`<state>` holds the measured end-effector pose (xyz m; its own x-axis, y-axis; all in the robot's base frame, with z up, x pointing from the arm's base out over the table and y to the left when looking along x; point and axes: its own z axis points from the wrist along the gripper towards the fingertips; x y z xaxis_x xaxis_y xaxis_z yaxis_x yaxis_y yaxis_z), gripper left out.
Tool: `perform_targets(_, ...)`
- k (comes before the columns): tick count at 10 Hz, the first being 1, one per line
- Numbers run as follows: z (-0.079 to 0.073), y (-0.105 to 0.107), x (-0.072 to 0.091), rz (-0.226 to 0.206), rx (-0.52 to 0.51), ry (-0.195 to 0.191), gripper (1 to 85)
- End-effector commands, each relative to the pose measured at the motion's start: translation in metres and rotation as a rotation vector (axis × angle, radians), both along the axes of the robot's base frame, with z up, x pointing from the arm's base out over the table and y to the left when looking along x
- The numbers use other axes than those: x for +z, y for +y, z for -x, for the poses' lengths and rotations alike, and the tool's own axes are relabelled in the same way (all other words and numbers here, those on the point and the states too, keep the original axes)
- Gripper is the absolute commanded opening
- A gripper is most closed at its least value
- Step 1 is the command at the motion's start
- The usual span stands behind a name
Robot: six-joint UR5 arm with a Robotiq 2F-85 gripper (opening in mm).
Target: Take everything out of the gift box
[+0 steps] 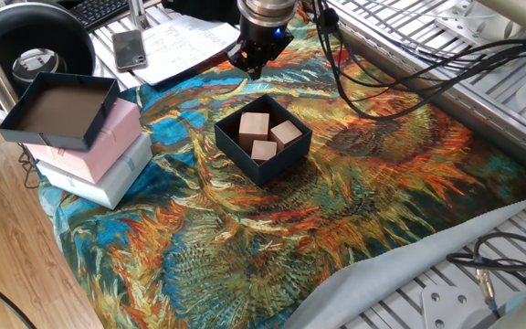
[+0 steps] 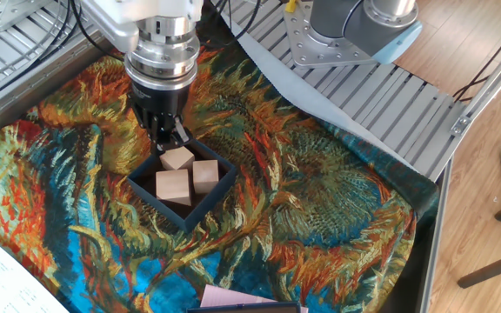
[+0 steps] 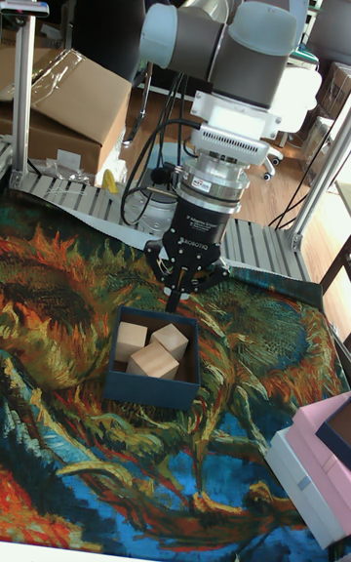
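The small dark navy gift box stands on the sunflower-patterned cloth. Three pale wooden cubes lie inside it: one, a second and a third. The other fixed view shows these cubes packed close together, as does the tall view. My gripper hangs just above the box's far edge, pointing down, its fingers shut with nothing between them.
A dark lid with a brown inside rests on a pink box stacked on a white box at the cloth's left edge. Behind lie a phone, papers and a keyboard. Metal framing and cables border the cloth.
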<state>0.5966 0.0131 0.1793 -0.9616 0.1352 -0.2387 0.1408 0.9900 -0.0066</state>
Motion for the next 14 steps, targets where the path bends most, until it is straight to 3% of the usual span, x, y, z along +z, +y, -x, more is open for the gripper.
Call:
perform_targets(1, 0.017, 0.030, -0.002, -0.119, 0.006, 0.065, 8.3)
perform_targets(2, 0.016, 0.031, -0.001, -0.122, 0.024, 0.063, 17.0)
perform_targets(3, 0.013, 0.018, -0.002, -0.058, 0.074, 0.051, 17.7)
perform_targets(4, 0.015, 0.017, -0.002, -0.048, 0.101, 0.059, 18.3)
perform_targets(5, 0.017, 0.016, -0.002, -0.034, 0.159, 0.069, 26.0)
perform_targets(7, 0.022, 0.024, -0.003, -0.042, 0.276, 0.085, 41.3)
perform_targets(9, 0.027, 0.026, -0.012, -0.029, 0.331, 0.097, 41.0)
perform_targets(10, 0.033, 0.028, -0.018, -0.043, 0.355, 0.114, 41.0)
perform_targets(11, 0.036, 0.025, -0.025, -0.033, 0.418, 0.108, 46.7)
perform_targets(12, 0.039, 0.009, -0.030, 0.055, 0.541, 0.124, 53.0)
perform_targets(13, 0.039, 0.006, -0.032, 0.099, 0.615, 0.125, 53.3)
perform_targets(14, 0.040, 0.012, -0.033, 0.086, 0.682, 0.118, 53.3)
